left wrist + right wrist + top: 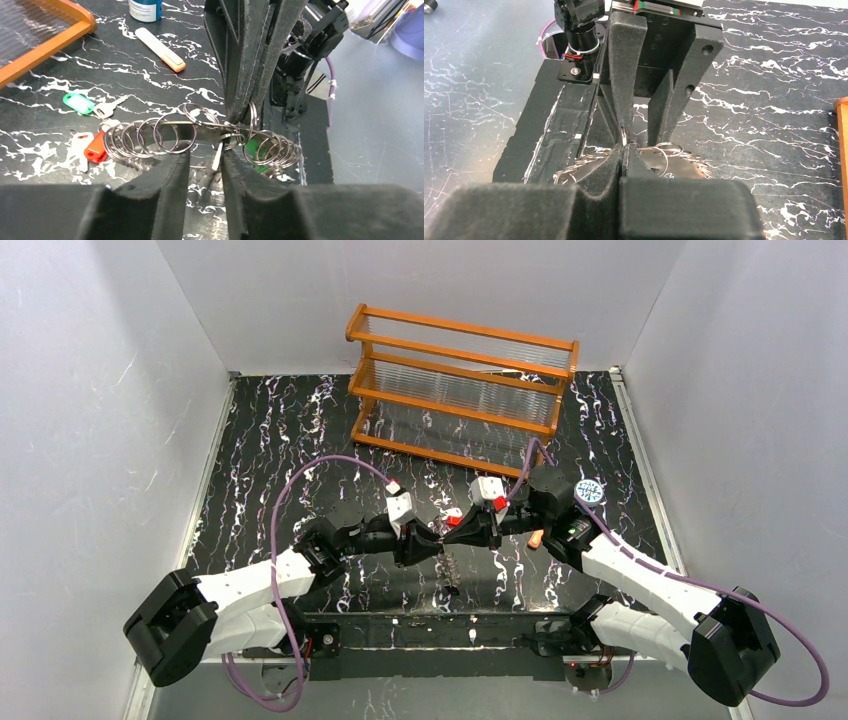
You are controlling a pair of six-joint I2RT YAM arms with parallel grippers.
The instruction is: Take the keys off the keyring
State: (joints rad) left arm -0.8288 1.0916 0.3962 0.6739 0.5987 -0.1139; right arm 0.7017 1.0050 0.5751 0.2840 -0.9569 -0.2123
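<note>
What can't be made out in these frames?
- Top view: keyring too small; keys on it can't be counted.
- Left wrist: right gripper covers its own pinch point; green key sits mostly behind rings; unclear whether left gripper touches the blade in its gap.
- Right wrist: own shut fingers hide most of the keyring; only a key's thin blade visible.
- Left wrist: bottle cut by top edge.

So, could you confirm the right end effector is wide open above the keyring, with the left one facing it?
No: the right end effector is shut on the keyring, as the right wrist view shows; the left end effector does face it.
</note>
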